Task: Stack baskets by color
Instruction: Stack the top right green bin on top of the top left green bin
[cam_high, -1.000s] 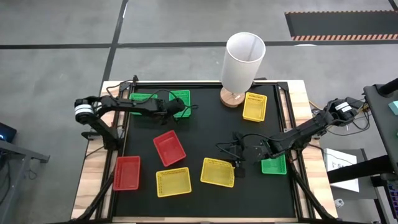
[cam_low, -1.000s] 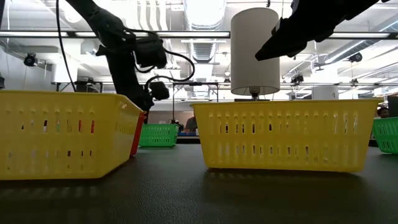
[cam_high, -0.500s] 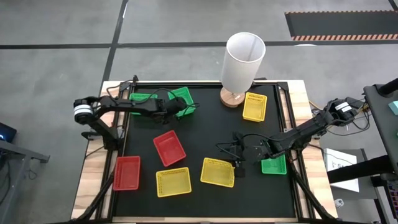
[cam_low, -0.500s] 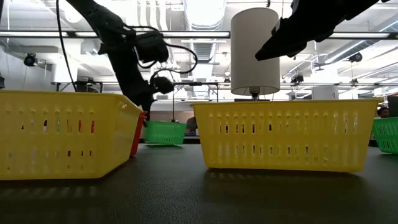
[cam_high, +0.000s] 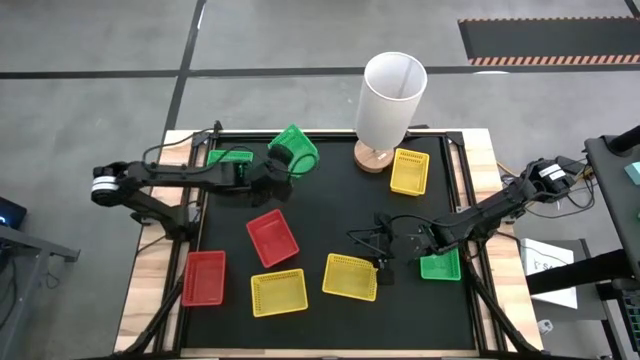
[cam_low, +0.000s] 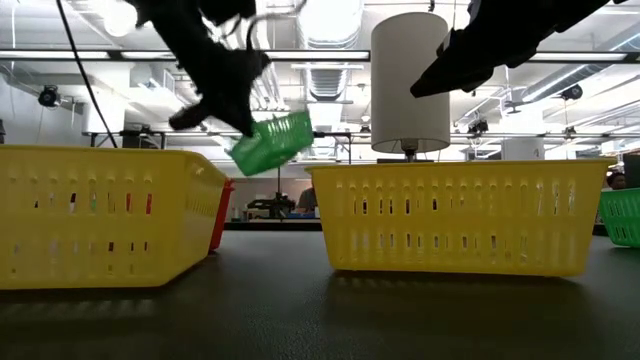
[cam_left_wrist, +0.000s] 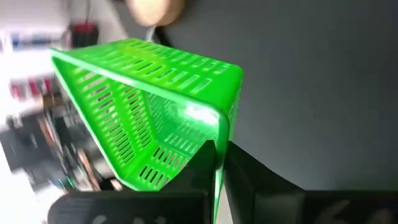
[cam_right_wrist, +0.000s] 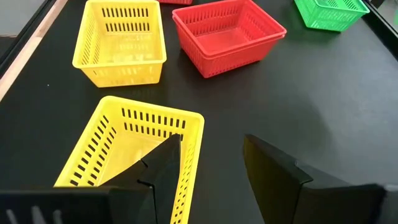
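Observation:
My left gripper (cam_high: 272, 168) is shut on a green basket (cam_high: 293, 152), which hangs tilted above the table's far left part and shows raised in the low view (cam_low: 272, 143). A second green basket (cam_high: 230, 158) rests flat on the mat beside it. A third green basket (cam_high: 440, 265) sits under my right arm. My right gripper (cam_high: 383, 262) hovers open above the right end of a yellow basket (cam_high: 350, 277), touching nothing. Two more yellow baskets (cam_high: 278, 292) (cam_high: 409, 171) and red baskets (cam_high: 272, 238) (cam_high: 203, 278) lie on the mat. My left gripper pinches one side wall of the green basket at its rim (cam_left_wrist: 217, 134), one finger (cam_left_wrist: 202, 163) inside the basket and one (cam_left_wrist: 252, 171) outside. The basket is lifted clear of the table and tipped, its open side turned sideways.
A tall white cylinder (cam_high: 390, 100) on a round wooden base stands at the far edge, just right of the raised basket. The black mat (cam_high: 330, 200) is bare in its middle. Wooden table edges (cam_high: 160, 290) frame the mat.
My left gripper has shut on the green basket's wall, then risen and rolled. The basket, flat on the mat a second ago, is now lifted clear and tipped on its side, a little farther toward the far edge.

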